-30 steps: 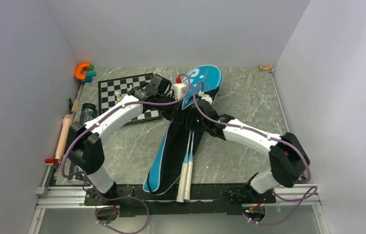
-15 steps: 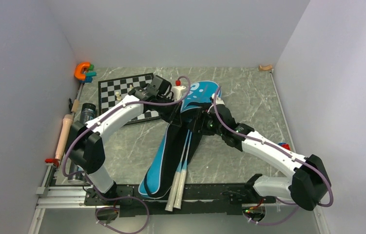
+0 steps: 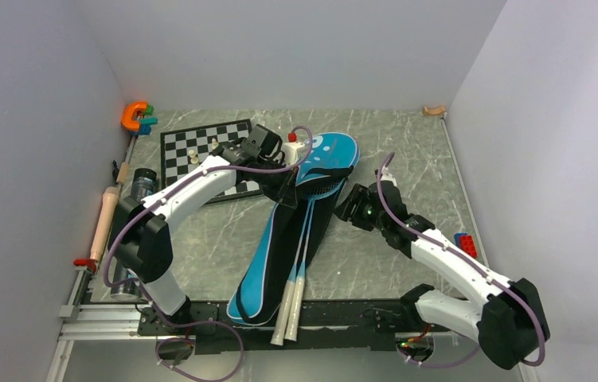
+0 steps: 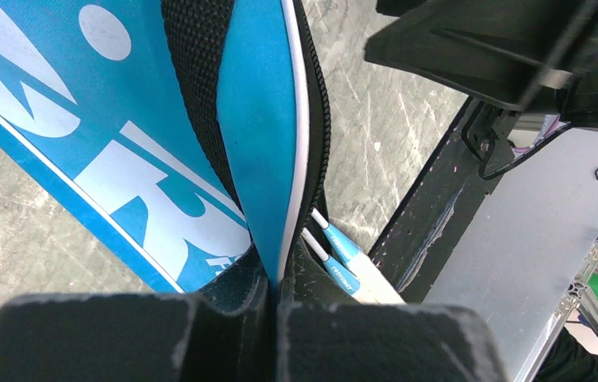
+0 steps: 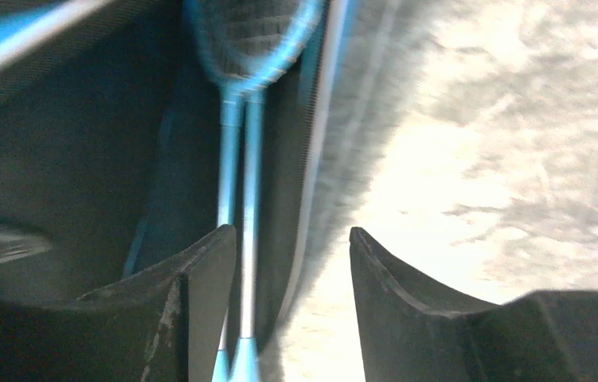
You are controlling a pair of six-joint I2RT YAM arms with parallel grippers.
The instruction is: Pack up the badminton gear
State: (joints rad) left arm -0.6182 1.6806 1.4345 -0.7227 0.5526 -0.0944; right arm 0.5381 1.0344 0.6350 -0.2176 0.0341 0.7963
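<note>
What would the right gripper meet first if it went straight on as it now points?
Probably the open edge of the blue bag, with the racket shafts just inside; blur leaves depth unclear.

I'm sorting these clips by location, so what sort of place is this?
Likely a robot test cell, not a home: plain pale walls box in a grey marble-pattern table, and two white-and-black robot arms stand on a black rail at its near edge.
</note>
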